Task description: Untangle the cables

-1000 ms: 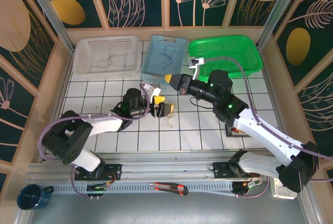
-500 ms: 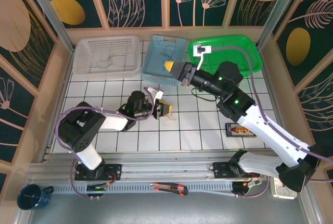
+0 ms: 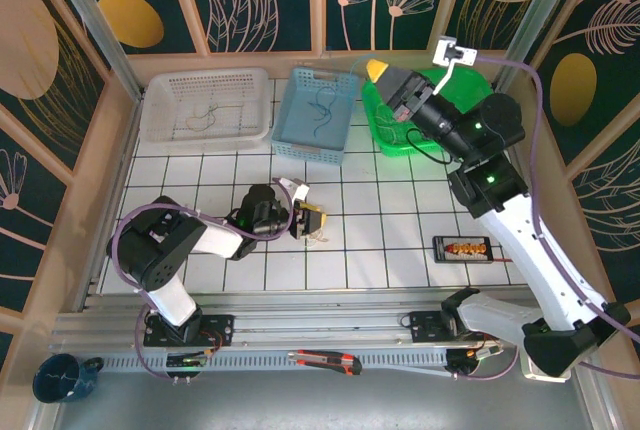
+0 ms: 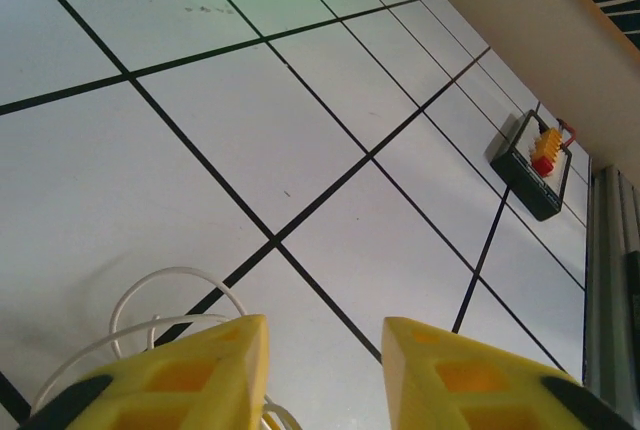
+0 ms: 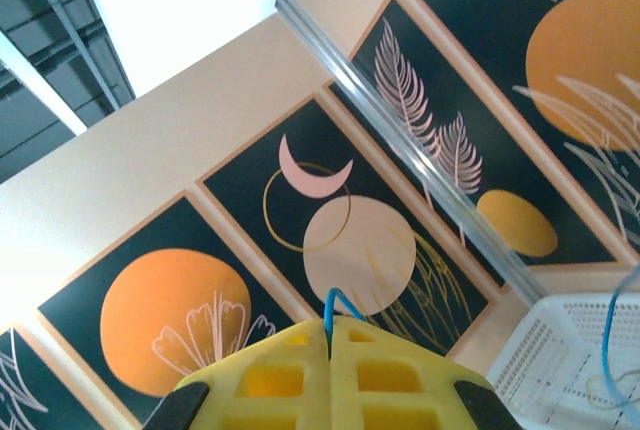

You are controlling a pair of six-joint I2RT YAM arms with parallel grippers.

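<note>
Right claw [image 3: 379, 71] with blue cable [image 5: 333, 303], from blue basket [image 3: 309, 153] to green basket [image 3: 386, 146]

Your widest open run is the bare tiled table [image 3: 395, 240] between the left gripper [image 3: 316, 218] and the small black device [image 3: 441, 247] at the near right. Along the far edge, the white basket [image 3: 160, 130], blue basket [image 3: 310, 150] and green basket [image 3: 382, 135] stand side by side and block low passes. The right arm reaches over the green basket, with the right gripper [image 3: 382, 72] pinched on a blue cable [image 5: 333, 300]. The left arm lies low across the near-left tiles. A white cable [image 4: 160, 280] loops on the tiles beside its parted fingers.
</note>
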